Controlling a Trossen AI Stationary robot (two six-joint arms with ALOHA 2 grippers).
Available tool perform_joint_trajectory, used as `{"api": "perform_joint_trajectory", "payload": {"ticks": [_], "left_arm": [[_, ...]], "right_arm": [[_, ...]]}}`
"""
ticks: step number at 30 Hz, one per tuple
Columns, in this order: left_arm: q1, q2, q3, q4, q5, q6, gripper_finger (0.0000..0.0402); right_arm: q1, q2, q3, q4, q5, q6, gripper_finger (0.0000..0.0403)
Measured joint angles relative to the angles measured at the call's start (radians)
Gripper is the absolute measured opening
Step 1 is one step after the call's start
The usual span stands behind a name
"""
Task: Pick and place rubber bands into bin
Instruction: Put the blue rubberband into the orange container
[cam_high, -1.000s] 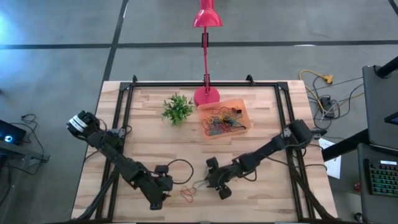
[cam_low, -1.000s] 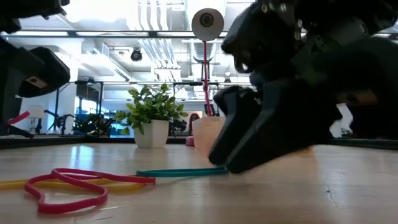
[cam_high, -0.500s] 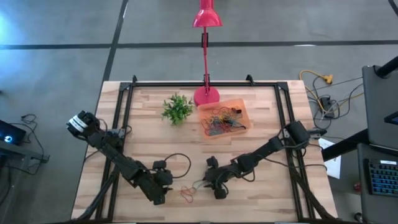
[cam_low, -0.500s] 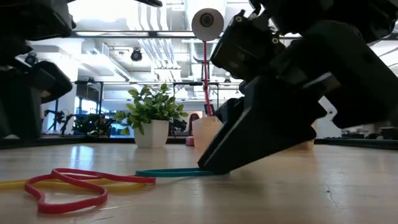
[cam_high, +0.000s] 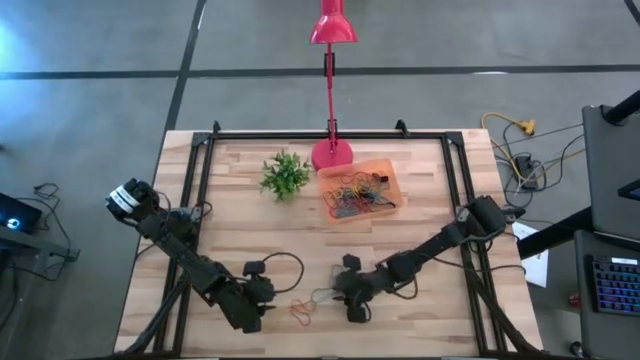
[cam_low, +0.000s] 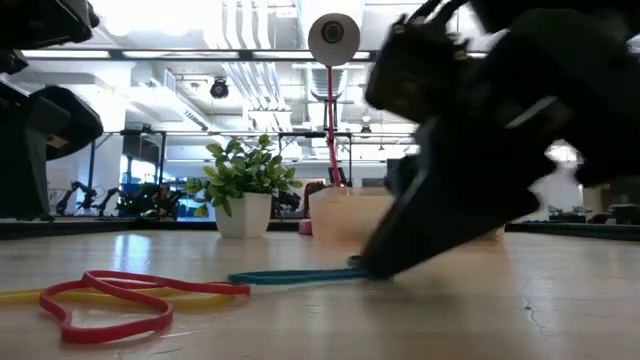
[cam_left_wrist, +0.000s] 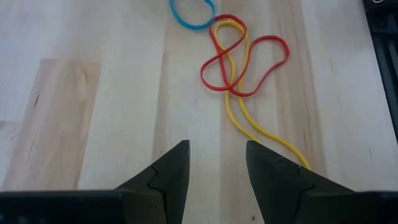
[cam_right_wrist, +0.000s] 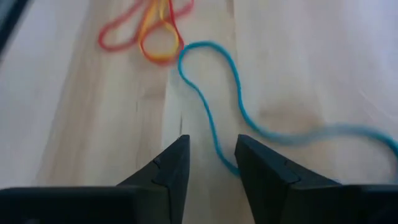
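Observation:
Three rubber bands lie loose on the table near its front edge: a red one (cam_left_wrist: 244, 62) twisted over a yellow one (cam_left_wrist: 249, 112), and a teal one (cam_right_wrist: 214, 106) beside them. My left gripper (cam_left_wrist: 217, 158) hovers open just short of the red and yellow bands. My right gripper (cam_right_wrist: 210, 155) is open and low over the table, and one stretch of the teal band (cam_low: 290, 276) runs between its fingertips. The orange bin (cam_high: 385, 172) at the back holds several bands. My right gripper slants down from the table's right, with its fingertips at the table top on either side of the teal band's near stretch (cam_right_wrist: 219, 152). The band lies flat and slack on the wood. Whether a finger touches it I cannot tell.
A small green plant (cam_high: 284, 175) and the pink lamp base (cam_high: 332, 153) stand at the back beside the bin. A black cable (cam_high: 285, 262) loops over the table near my left arm. Bare wood lies between the loose bands and the bin.
My right gripper has rolled about its own line and sunk toward the table at the teal band's end. The red and yellow bands lie where they were; the teal one has shifted a little to the right.

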Motion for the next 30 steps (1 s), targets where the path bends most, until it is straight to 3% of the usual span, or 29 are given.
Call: {"api": "perform_joint_trajectory", "payload": {"ticks": [9,12,18,23,30], "left_arm": [[-0.003,0.000,-0.005,0.000,-0.021,0.002,0.0141],[-0.003,0.000,-0.005,0.000,-0.026,0.006,0.0141],[-0.003,0.000,-0.006,0.000,-0.049,0.008,0.0141],[-0.003,0.000,-0.006,0.018,-0.053,0.040,0.0141],[-0.003,-0.003,-0.006,0.087,-0.089,0.157,0.0141]], "right_arm": [[0.108,-0.078,-0.001,-0.264,0.167,0.134,0.0088],[0.135,-0.121,-0.004,-0.394,0.190,0.220,0.0077],[0.223,-0.204,-0.018,-0.641,0.332,0.387,0.0064],[0.289,-0.256,-0.035,-0.634,0.434,0.425,0.0066],[0.315,-0.263,-0.057,-0.626,0.485,0.483,0.0091]]}}
